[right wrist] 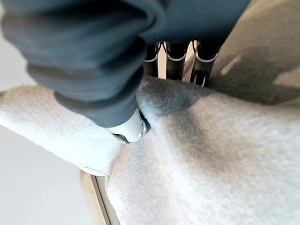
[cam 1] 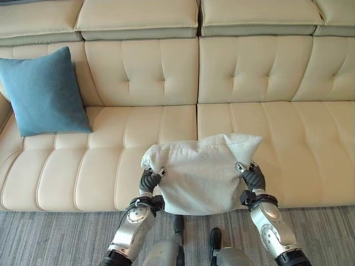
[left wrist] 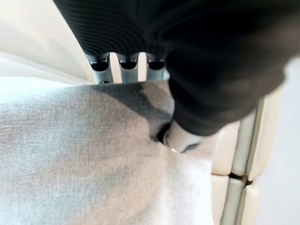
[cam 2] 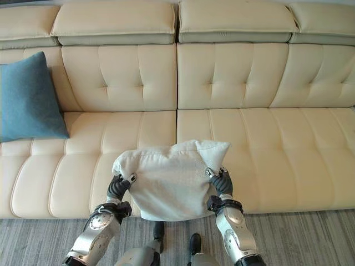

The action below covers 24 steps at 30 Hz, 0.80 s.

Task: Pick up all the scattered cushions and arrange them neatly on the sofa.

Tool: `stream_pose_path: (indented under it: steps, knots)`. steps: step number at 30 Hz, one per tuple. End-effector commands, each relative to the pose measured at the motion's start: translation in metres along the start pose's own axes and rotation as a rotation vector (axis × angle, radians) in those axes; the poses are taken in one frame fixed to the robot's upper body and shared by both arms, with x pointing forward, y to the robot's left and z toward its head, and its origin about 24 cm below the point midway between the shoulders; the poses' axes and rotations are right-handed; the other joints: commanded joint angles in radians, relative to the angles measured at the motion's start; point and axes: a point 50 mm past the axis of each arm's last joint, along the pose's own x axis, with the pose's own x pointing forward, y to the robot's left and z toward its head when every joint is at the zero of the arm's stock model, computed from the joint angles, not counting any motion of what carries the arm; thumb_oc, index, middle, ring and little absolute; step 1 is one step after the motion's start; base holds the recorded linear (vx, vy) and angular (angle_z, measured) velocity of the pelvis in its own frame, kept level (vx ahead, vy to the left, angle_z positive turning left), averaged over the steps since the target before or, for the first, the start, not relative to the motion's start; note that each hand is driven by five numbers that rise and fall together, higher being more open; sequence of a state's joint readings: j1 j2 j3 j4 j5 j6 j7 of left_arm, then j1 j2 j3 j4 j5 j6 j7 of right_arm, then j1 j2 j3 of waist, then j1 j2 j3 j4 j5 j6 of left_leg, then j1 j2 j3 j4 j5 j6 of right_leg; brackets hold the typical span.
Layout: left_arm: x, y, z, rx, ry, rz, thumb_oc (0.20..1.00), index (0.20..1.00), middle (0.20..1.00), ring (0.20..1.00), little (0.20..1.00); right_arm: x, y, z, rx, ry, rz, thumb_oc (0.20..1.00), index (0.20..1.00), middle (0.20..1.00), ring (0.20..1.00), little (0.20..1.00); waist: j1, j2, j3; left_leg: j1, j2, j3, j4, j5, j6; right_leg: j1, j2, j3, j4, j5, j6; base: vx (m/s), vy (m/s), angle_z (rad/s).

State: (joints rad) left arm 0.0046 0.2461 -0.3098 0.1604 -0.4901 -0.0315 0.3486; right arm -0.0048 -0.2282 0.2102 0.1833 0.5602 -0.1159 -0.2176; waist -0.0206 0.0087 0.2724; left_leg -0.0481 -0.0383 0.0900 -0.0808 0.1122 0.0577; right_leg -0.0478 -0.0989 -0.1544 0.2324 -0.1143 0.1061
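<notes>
A pale grey-white cushion (cam 1: pixel 199 174) hangs over the front edge of the cream sofa's seat (cam 1: pixel 100 160), held from both sides. My left hand (cam 1: pixel 148 180) pinches its left edge, thumb (left wrist: pixel 180 138) pressed into the cloth and fingers (left wrist: pixel 125 63) behind it. My right hand (cam 1: pixel 252 176) grips the right edge the same way, thumb (right wrist: pixel 131 127) on the fabric (right wrist: pixel 211 154). A blue cushion (cam 1: pixel 44 91) leans upright against the backrest at the sofa's far left.
The sofa's tufted backrest (cam 1: pixel 222 69) runs across the whole view, with wide bare seat to the right (cam 1: pixel 299 144) and between the two cushions. Grey striped carpet (cam 1: pixel 50 238) lies in front of the sofa.
</notes>
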Motion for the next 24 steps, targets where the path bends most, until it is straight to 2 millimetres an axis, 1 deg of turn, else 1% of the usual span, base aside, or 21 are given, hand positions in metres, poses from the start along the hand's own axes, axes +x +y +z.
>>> stream_pose_path:
  steps: [1,2,3,5,6,7,8,10,13,15,18,19,24]
  knots:
    - [0.006,-0.015,0.049,-0.013,-0.245,-0.071,0.200,0.200,0.200,0.200,0.200,0.005,0.036,0.032,0.045,-0.176,0.129,0.200,0.200,0.200,0.200,0.200,0.003,-0.037,-0.051,0.057,0.028,0.029,-0.006,-0.130,-0.032,-0.068,-0.020,0.059,0.123,0.024,0.047,-0.02,0.160,-0.13]
    - [0.009,-0.018,0.057,0.001,-0.278,-0.074,0.200,0.200,0.200,0.200,0.200,0.007,0.042,0.034,0.059,-0.187,0.138,0.200,0.200,0.200,0.200,0.200,0.006,-0.034,-0.057,0.062,0.030,0.034,-0.006,-0.137,-0.038,-0.063,-0.017,0.061,0.042,0.016,0.036,0.03,0.050,-0.06]
    - [0.009,-0.018,0.057,0.001,-0.278,-0.074,0.200,0.200,0.200,0.200,0.200,0.007,0.042,0.034,0.059,-0.188,0.138,0.200,0.200,0.200,0.200,0.200,0.006,-0.033,-0.056,0.063,0.031,0.033,-0.006,-0.138,-0.039,-0.059,-0.015,0.060,0.036,0.019,0.036,0.05,0.046,-0.12]
    - [0.012,-0.019,0.065,0.004,-0.309,-0.077,0.200,0.200,0.200,0.200,0.200,0.011,0.048,0.037,0.075,-0.197,0.153,0.200,0.200,0.200,0.200,0.200,0.015,-0.038,-0.061,0.056,0.032,0.037,-0.006,-0.136,-0.045,-0.039,-0.016,0.043,-0.145,0.070,0.026,0.04,-0.037,-0.26]
    - [0.013,-0.016,0.067,0.010,-0.314,-0.053,0.200,0.200,0.200,0.200,0.200,0.010,0.047,0.032,0.054,-0.176,0.147,0.200,0.200,0.200,0.200,0.200,0.020,-0.049,-0.068,0.052,0.031,0.037,-0.006,-0.131,-0.049,-0.013,-0.014,0.047,-0.252,0.094,0.029,0.05,-0.054,-0.29]
    - [0.013,-0.016,0.066,0.010,-0.313,-0.053,0.200,0.200,0.200,0.200,0.200,0.010,0.047,0.032,0.054,-0.176,0.147,0.200,0.200,0.200,0.200,0.200,0.019,-0.049,-0.067,0.054,0.030,0.036,-0.006,-0.132,-0.049,-0.009,-0.015,0.046,-0.256,0.095,0.029,0.09,-0.067,-0.07]
    - [0.013,-0.016,0.065,0.009,-0.314,-0.054,0.200,0.200,0.200,0.200,0.200,0.009,0.052,0.032,0.065,-0.171,0.178,0.200,0.200,0.200,0.200,0.200,0.021,-0.056,-0.074,0.058,0.033,0.042,-0.006,-0.131,-0.052,0.007,-0.008,0.049,-0.277,0.103,0.025,0.09,-0.057,0.07]
    - [0.012,-0.017,0.065,-0.003,-0.314,-0.052,0.200,0.200,0.200,0.200,0.200,0.010,0.055,0.029,0.070,-0.155,0.191,0.200,0.200,0.200,0.200,0.200,0.022,-0.061,-0.092,0.065,0.036,0.043,-0.006,-0.137,-0.056,0.037,-0.005,0.035,-0.320,0.115,0.022,0.14,-0.081,0.01]
    - [0.012,-0.019,0.063,-0.006,-0.303,-0.054,0.200,0.200,0.200,0.200,0.200,0.008,0.056,0.026,0.074,-0.144,0.198,0.200,0.200,0.200,0.200,0.200,0.019,-0.060,-0.106,0.079,0.042,0.038,-0.006,-0.141,-0.062,0.066,-0.004,0.017,-0.320,0.094,0.015,0.14,-0.063,-0.05]
    - [0.012,-0.022,0.063,-0.006,-0.305,-0.058,0.200,0.200,0.200,0.200,0.200,0.010,0.059,0.028,0.066,-0.150,0.201,0.200,0.200,0.200,0.200,0.200,0.017,-0.058,-0.111,0.088,0.043,0.027,-0.006,-0.146,-0.065,0.079,-0.002,0.014,-0.320,0.083,0.011,0.10,-0.046,0.08]
    - [0.015,-0.029,0.074,0.007,-0.346,-0.064,0.200,0.200,0.200,0.200,0.200,0.015,0.071,0.040,0.056,-0.196,0.231,0.200,0.200,0.200,0.200,0.200,0.020,-0.056,-0.118,0.094,0.046,0.023,-0.006,-0.152,-0.069,0.088,-0.003,0.005,-0.320,0.074,0.010,0.07,-0.023,0.08]
    - [0.017,-0.032,0.079,0.009,-0.368,-0.066,0.200,0.200,0.200,0.200,0.200,0.018,0.077,0.048,0.051,-0.227,0.245,0.200,0.200,0.200,0.200,0.200,0.021,-0.057,-0.119,0.096,0.046,0.021,-0.006,-0.153,-0.070,0.092,-0.003,0.001,-0.320,0.072,0.010,0.07,-0.024,0.08]
    - [0.025,-0.045,0.111,0.017,-0.490,-0.060,0.200,0.200,0.200,0.200,0.200,0.028,0.103,0.079,0.048,-0.337,0.298,0.200,0.200,0.200,0.200,0.200,0.026,-0.058,-0.119,0.088,0.048,0.015,-0.006,-0.154,-0.074,0.092,-0.003,-0.004,-0.320,0.068,0.008,0.05,-0.010,0.10]
